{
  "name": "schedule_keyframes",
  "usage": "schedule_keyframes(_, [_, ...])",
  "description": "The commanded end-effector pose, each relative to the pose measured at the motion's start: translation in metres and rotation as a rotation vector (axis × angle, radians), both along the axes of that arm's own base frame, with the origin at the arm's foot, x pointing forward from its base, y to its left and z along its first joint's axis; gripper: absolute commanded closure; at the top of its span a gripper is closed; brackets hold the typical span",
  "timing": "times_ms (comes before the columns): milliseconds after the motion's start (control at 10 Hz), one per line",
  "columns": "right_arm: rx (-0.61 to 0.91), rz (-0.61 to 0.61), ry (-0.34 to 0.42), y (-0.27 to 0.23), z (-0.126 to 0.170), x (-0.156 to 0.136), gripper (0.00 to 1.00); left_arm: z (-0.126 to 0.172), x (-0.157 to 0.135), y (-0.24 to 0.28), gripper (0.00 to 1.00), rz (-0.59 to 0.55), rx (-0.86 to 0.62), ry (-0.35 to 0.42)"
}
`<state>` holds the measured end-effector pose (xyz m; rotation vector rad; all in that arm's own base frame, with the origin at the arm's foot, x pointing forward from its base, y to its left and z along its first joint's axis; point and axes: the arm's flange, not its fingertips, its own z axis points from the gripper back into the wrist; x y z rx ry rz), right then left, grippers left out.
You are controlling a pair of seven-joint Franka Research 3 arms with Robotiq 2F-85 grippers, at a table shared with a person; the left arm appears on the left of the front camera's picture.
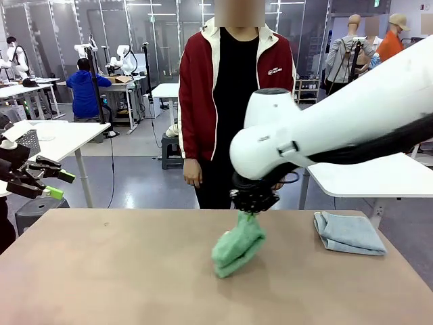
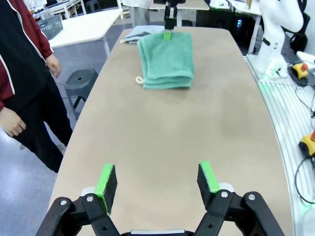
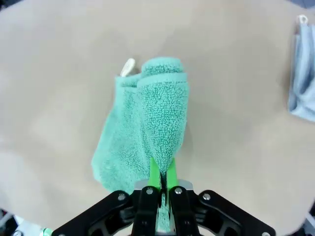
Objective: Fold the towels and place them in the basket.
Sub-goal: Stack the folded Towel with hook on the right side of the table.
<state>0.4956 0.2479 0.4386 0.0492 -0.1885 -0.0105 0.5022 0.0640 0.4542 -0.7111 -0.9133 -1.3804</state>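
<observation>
Left gripper sits at the far left edge of the front view, off the desk edge, jaws spread wide, nothing between the green pads; in the left wrist view the bare desk top lies between and ahead of the jaws, and the green towel lies well ahead of them, folded in layers, small white tag loop at its near corner. A person in a red jacket stands at the far side of the desk, one hand hanging at the side, well apart from both jaws. Right gripper comes in from the right on the white arm, pointing down near mid-desk, jaws pinched tight on the top edge of the green towel; towel hangs slanting down to the left of the jaws, bunched and folded, lower end touching or just at the desk, can't tell which. In the right wrist view the jaws are nearly together with a thin fold of the towel clamped between the pads, the rest of the towel draping out ahead of the jaws, white tag at the far end. A pale blue-grey towel lies folded flat on the desk to the right of the right jaws, apart from them, near the desk's right edge.
</observation>
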Motion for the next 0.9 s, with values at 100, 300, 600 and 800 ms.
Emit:
schedule_keyframes(100, [-0.041, -0.040, -0.068, -0.035, 0.018, -0.008, 1.00, 0.001, -0.004, -0.001, 0.16, -0.005, 0.003, -0.003])
schedule_keyframes(300, [-0.022, -0.048, -0.077, -0.042, 0.024, -0.002, 1.00, 0.001, -0.004, -0.001, 0.16, -0.005, 0.003, -0.003])
schedule_keyframes(600, [-0.025, -0.048, -0.057, -0.043, 0.026, -0.007, 1.00, 0.001, -0.004, -0.001, 0.16, -0.005, 0.003, -0.003])
schedule_keyframes(800, [-0.025, -0.048, -0.057, -0.043, 0.026, -0.007, 1.00, 0.001, -0.004, -0.001, 0.16, -0.005, 0.003, -0.003])
